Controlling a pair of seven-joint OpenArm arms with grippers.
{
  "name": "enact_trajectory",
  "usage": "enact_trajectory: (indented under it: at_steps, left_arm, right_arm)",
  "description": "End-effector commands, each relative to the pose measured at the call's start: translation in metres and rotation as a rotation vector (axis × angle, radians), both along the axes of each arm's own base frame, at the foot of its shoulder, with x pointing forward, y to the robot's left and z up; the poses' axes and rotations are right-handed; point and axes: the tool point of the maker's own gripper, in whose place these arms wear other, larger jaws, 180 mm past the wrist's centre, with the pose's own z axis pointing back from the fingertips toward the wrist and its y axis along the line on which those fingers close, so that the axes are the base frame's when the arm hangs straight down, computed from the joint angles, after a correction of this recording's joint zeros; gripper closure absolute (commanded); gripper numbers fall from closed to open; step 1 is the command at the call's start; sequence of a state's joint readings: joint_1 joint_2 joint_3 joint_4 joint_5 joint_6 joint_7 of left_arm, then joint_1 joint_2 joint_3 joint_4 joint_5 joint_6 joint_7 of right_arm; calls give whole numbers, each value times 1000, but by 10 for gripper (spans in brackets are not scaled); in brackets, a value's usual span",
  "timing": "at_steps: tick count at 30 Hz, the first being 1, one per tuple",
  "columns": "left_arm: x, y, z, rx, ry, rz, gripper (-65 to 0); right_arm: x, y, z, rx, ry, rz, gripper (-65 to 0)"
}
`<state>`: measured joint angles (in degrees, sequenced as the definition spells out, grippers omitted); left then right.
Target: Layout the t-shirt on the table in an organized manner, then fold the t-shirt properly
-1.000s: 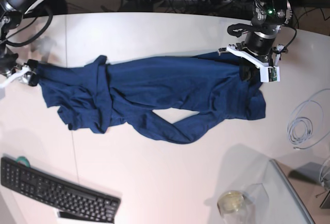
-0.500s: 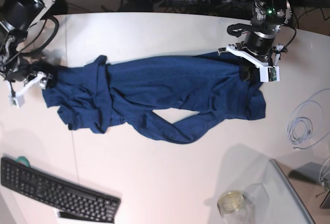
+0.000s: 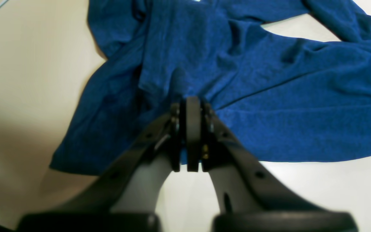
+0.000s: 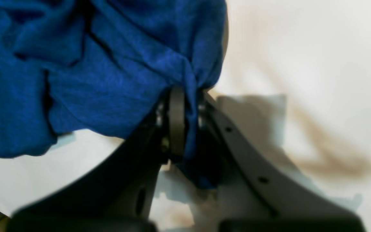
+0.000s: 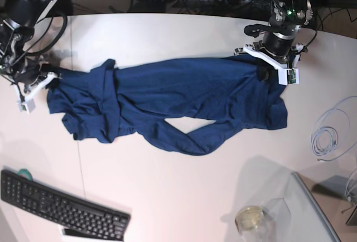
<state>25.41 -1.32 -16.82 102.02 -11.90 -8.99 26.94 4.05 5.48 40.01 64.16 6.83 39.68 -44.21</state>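
The t-shirt [image 5: 167,105] lies stretched across the middle of the table [image 5: 178,197], rumpled, with 1 long sleeve looping out toward the near edge and a bunched fold at the base view's left end.

The left gripper [image 3: 188,106] has its 2 jaws pressed together on the shirt's edge; in its wrist view the blue knit spreads away from the tips in radiating creases, and a thin sliver of cloth shows between the pads. In the base view this gripper sits at the shirt's right upper corner [image 5: 266,69].

The right gripper [image 4: 184,106] is clamped on the opposite end: in its wrist view a gathered tuck of fabric runs down between the fingers [image 4: 176,122] and hangs out below them, while the rest of the cloth billows away to the left over the white tabletop. In the base view it meets the shirt's left tip [image 5: 49,81].

A black keyboard [image 5: 61,208] lies near the front left, a coiled cable [image 5: 329,136] at the right, and a glass jar [image 5: 250,218] near the front right, all apart from the shirt.
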Motion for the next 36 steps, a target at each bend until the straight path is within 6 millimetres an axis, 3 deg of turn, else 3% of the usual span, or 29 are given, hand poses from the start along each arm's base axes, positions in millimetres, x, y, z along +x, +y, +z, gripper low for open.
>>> enact_trajectory:
  at_steps: [1,3,6,9,15,21,25,29,32,34,36]
  left_arm:
    - [14,2,15,15,-59,-5,0]
    - [24,3,19,18,-79,-8,0]
    - [55,5,27,12,-126,-6,0]
    - [94,3,33,20,-161,-43,0]
    - [170,-24,44,1,-202,-131,0]
    - [250,-54,83,-43,-270,-170,0]
    - [301,-68,137,-90,-359,-164,0]
    - [340,-78,224,-104,-514,-177,0]
    - [350,-77,287,-125,-635,-164,0]
    - [347,-81,319,-149,-713,-159,0]
    - [337,-88,333,-155,-743,-170,0]
  right_arm:
    - [9,-12,13,-38,-30,6,-27]
    - [10,-18,21,-71,-24,17,-6]
    - [21,-28,34,-112,-45,33,-5]
    - [51,-27,49,-133,-80,89,-5]
    - [115,-32,78,-104,-163,97,-5]
    - [187,-39,129,-112,-320,132,-5]
    - [227,-57,190,-151,-429,122,-5]
    - [258,-87,272,-216,-556,86,-5]
    - [268,-113,332,-264,-619,50,-5]
    - [266,-132,359,-295,-639,24,-5]
    - [258,-149,371,-324,-629,1,-5]
